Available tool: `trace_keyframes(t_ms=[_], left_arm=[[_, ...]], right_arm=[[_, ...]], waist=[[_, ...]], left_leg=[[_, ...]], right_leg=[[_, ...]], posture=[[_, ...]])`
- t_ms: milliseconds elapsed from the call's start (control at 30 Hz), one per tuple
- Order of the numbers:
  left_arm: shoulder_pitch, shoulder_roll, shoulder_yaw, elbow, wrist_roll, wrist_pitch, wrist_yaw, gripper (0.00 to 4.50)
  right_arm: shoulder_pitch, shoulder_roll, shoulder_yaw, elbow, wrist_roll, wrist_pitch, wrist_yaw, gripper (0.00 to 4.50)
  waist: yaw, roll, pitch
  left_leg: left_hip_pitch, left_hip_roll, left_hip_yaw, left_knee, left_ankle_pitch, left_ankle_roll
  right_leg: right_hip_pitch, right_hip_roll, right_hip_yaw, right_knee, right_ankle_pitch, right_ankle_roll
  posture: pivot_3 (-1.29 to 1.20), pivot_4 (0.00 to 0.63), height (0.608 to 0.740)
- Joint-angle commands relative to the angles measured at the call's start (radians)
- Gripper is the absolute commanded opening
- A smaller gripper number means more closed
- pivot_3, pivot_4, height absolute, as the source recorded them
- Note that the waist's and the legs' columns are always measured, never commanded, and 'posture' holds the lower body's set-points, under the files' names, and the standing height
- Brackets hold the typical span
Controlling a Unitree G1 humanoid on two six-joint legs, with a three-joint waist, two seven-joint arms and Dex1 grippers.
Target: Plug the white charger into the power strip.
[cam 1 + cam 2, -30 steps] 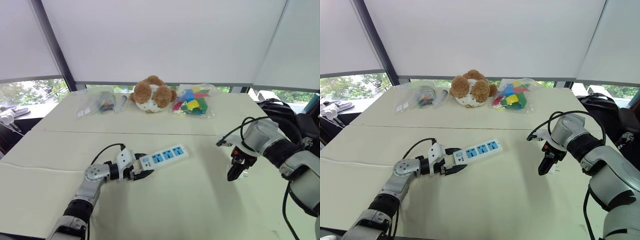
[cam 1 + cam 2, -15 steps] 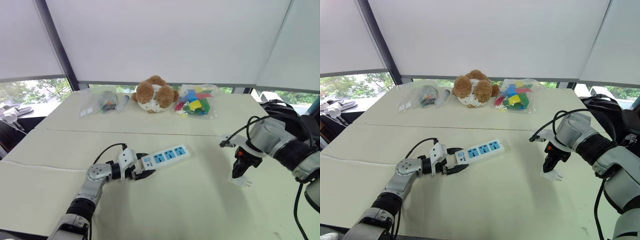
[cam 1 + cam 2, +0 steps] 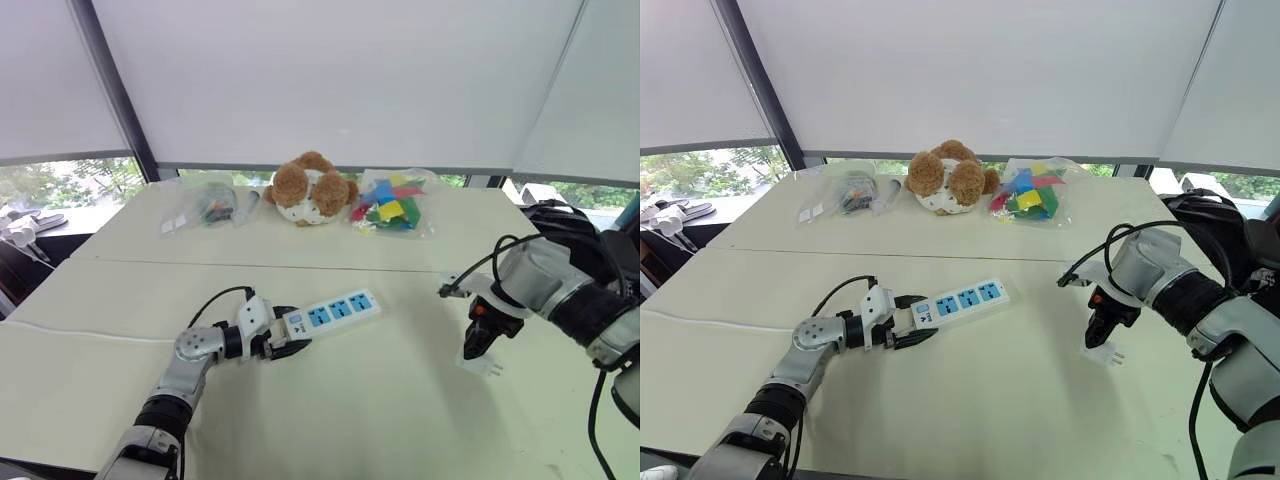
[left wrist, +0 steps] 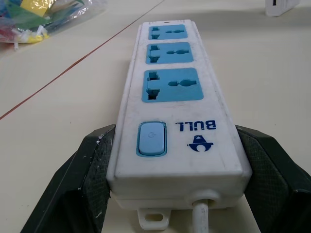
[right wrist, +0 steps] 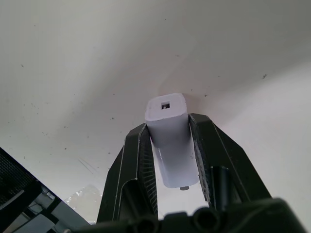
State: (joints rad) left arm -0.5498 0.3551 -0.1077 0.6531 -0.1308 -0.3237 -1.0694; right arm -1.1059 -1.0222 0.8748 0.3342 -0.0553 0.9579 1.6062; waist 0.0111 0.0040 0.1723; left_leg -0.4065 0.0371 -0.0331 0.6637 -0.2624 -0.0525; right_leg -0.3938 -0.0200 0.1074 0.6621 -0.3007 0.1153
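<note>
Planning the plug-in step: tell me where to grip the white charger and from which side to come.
Grip the white charger by its two flat side faces, coming from above, as the right gripper does now with its jaws shut on it. The block lies on the table with its prongs to one side, so the sides are the parallel faces and the prongs stay free for the power strip.

place: office or lab room; clues: plain tables (image 3: pixel 400 400) pushed together; roller blinds (image 3: pixel 330 80) over big windows (image 3: pixel 60 185)
</note>
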Motion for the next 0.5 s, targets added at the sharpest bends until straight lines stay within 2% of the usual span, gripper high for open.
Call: trace_keyframes(t_ms=[33, 200, 233, 367, 467, 500], left_arm=[[0.027, -0.004, -0.053, 0.054, 0.066, 0.02, 0.011, 3.01], [0.023, -0.004, -0.052, 0.061, 0.066, 0.02, 0.012, 3.01], [0.023, -0.005, -0.051, 0.062, 0.066, 0.019, 0.013, 3.01], [0.021, -0.006, -0.052, 0.065, 0.066, 0.018, 0.013, 3.01], [0.021, -0.006, -0.052, 0.068, 0.067, 0.016, 0.013, 3.01], [0.021, -0.006, -0.052, 0.068, 0.067, 0.016, 0.013, 3.01]], right_arm=[[0.028, -0.018, 0.005, -0.038, 0.015, 0.01, 0.008, 1.7], [0.036, 0.002, -0.022, -0.026, -0.015, 0.029, 0.008, 4.19], [0.035, 0.003, -0.022, -0.026, -0.015, 0.031, 0.008, 4.45], [0.04, 0.005, -0.025, -0.032, -0.018, 0.041, 0.008, 4.45], [0.046, 0.009, -0.029, -0.034, -0.023, 0.047, 0.008, 3.52], [0.048, 0.013, -0.032, -0.034, -0.026, 0.052, 0.008, 3.08]], waist=[[0.0, 0.0, 0.0], [-0.001, 0.002, -0.001], [-0.001, 0.002, -0.001], [-0.001, 0.002, -0.001], [-0.001, 0.002, -0.001], [-0.001, 0.002, -0.001]], left_leg=[[0.0, 0.0, 0.0, 0.0, 0.0, 0.0], [-0.001, -0.001, 0.0, 0.0, 0.0, 0.0], [0.0, -0.001, 0.0, 0.0, 0.0, 0.0], [0.0, -0.001, 0.0, 0.0, 0.0, 0.0], [-0.001, -0.001, 0.0, 0.0, 0.0, 0.0], [-0.001, -0.001, 0.0, 0.0, 0.0, 0.0]], right_leg=[[0.0, 0.0, 0.0, 0.0, 0.0, 0.0], [-0.001, -0.001, 0.0, 0.0, 0.0, 0.001], [-0.001, -0.001, 0.0, 0.0, 0.001, 0.001], [-0.001, -0.001, 0.0, 0.0, 0.0, 0.0], [-0.001, -0.001, 0.0, 0.0, 0.0, 0.0], [-0.001, -0.001, 0.0, 0.0, 0.0, 0.0]], posture=[[0.0, 0.15, 0.739], [0.0, 0.15, 0.739], [0.0, 0.15, 0.739], [0.0, 0.15, 0.739], [0.0, 0.15, 0.739], [0.0, 0.15, 0.739]])
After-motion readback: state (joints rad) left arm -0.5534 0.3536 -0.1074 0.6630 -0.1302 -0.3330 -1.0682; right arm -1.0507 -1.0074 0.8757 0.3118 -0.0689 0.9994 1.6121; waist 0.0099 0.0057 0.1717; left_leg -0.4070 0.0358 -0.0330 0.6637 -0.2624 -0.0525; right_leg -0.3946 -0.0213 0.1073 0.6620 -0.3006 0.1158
